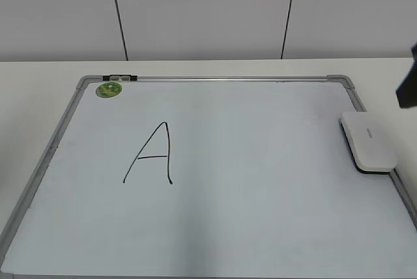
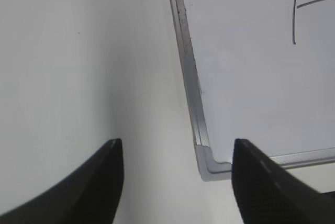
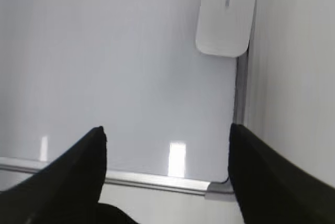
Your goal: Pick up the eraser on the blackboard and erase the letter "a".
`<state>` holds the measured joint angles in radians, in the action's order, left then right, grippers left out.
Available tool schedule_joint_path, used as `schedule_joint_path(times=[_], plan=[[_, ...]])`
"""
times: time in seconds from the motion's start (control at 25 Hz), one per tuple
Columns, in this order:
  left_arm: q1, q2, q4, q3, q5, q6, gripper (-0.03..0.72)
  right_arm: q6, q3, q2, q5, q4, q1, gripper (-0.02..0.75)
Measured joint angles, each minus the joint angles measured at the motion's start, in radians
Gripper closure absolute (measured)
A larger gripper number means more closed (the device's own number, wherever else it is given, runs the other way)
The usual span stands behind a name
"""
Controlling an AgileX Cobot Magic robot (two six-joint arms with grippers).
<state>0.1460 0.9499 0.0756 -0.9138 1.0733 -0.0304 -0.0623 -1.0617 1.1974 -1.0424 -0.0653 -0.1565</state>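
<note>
The blackboard (image 1: pixel 260 188) is a pale whiteboard with a grey frame, lying flat on the table. The white eraser (image 1: pixel 368 142) lies on it against the right frame, felt side down; it also shows at the top of the right wrist view (image 3: pixel 227 12). No small letter "a" shows in any view; only a large capital "A" (image 1: pixel 153 155) is drawn left of centre. My right gripper (image 3: pixel 166 129) is open and empty above the board's near right corner (image 3: pixel 220 187), short of the eraser. My left gripper (image 2: pixel 175 143) is open and empty over the near left corner (image 2: pixel 209 166).
A round green magnet (image 1: pixel 109 89) sits at the board's far left corner, beside a small black clip (image 1: pixel 118 77) on the frame. A dark part of my right arm (image 1: pixel 408 88) shows at the right edge. The cream table (image 2: pixel 78 67) surrounds the board.
</note>
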Motion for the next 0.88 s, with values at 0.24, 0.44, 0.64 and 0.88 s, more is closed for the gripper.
schedule_joint_path(times=[0.24, 0.44, 0.64, 0.88], plan=[[0.0, -0.288, -0.003, 0.164, -0.001, -0.014, 0.215, -0.004, 0.299, -0.326, 0.018, -0.027, -0.001, 0.202], [0.0, -0.514, -0.016, 0.249, 0.022, -0.016, 0.226, -0.006, 0.421, -0.593, -0.045, -0.034, -0.001, 0.202], [0.011, -0.659, -0.016, 0.32, 0.058, -0.016, 0.227, -0.008, 0.434, -0.827, -0.146, 0.022, -0.001, 0.202], [0.013, -0.728, -0.016, 0.378, 0.07, -0.016, 0.23, -0.008, 0.445, -1.042, -0.157, 0.146, -0.001, 0.202]])
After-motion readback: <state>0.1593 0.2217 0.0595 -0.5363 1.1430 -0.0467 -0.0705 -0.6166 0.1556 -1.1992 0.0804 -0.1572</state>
